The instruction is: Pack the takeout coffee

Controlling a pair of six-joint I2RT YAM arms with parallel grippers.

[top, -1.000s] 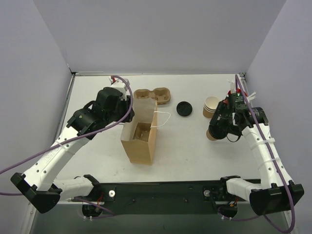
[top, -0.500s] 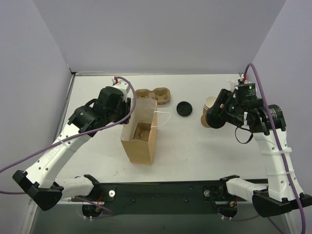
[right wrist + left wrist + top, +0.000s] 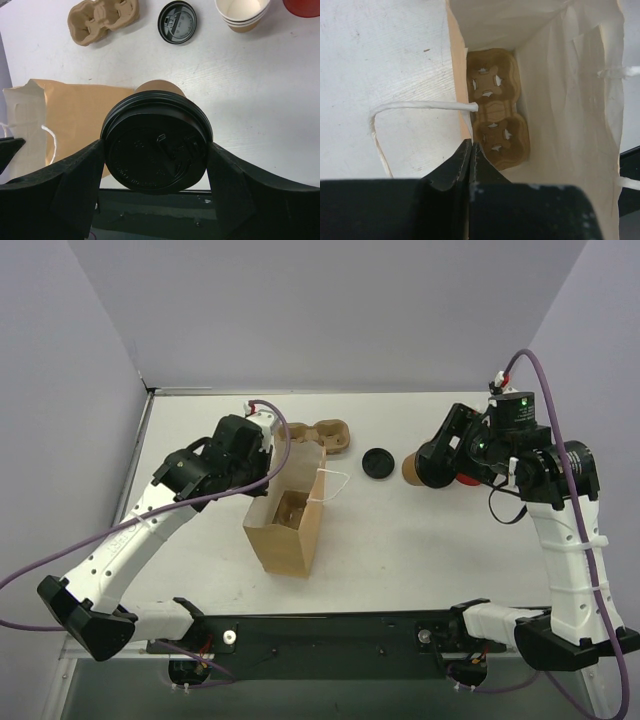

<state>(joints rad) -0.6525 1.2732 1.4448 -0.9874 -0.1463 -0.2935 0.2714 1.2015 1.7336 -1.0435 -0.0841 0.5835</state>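
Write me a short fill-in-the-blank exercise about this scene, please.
1. The right claw holds the coffee cup, capped with a ___ lid.
2. The left claw pinches the rim of the paper bag, whose top is ___.
3. The cup carrier lying inside it has ___ wells.
Missing words: black; open; two.

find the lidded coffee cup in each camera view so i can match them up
Top external: right of centre, the coffee cup held tipped sideways, just right of the loose black lid.
Left wrist: not in it.
Right wrist: dead centre, lid toward the camera, clamped in the right gripper.
Shared landmark: the paper bag, seen in all three views.
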